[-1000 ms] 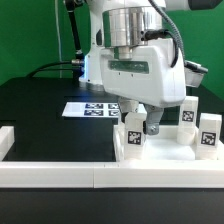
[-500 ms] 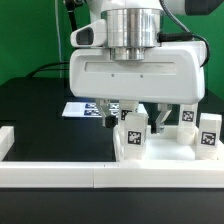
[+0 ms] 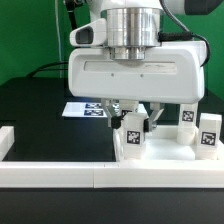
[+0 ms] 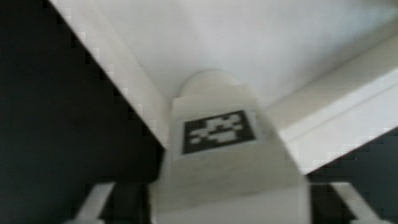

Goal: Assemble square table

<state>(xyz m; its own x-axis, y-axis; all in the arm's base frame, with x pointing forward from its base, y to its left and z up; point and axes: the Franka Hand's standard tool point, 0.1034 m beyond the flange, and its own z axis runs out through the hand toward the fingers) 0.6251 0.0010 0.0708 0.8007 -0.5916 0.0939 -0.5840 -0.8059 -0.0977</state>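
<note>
- Small white tagged block leg: a white plastic block bearing a black-and-white tag, standing upright between the fingers of the gripper; in the wrist view the same leg fills the centre, tag facing the camera.
- Square table top: a white plastic tray-like piece with a raised rim, lying on the black table surface toward the exterior view's right; the leg stands at its near corner, on the exterior view's left side of the tray.
- Two further white tagged block legs and: upright at the tray's side toward the exterior view's right, apart from the gripper.
- Gripper: the two dark fingers flank the leg closely on either side; the jaws are partly closed, and whether they actually press the leg cannot be told.
- Marker board: a thin flat white sheet with printed tags, lying on the black surface behind the gripper.
- Long white border rail: runs across the table in front of the tray.
</note>
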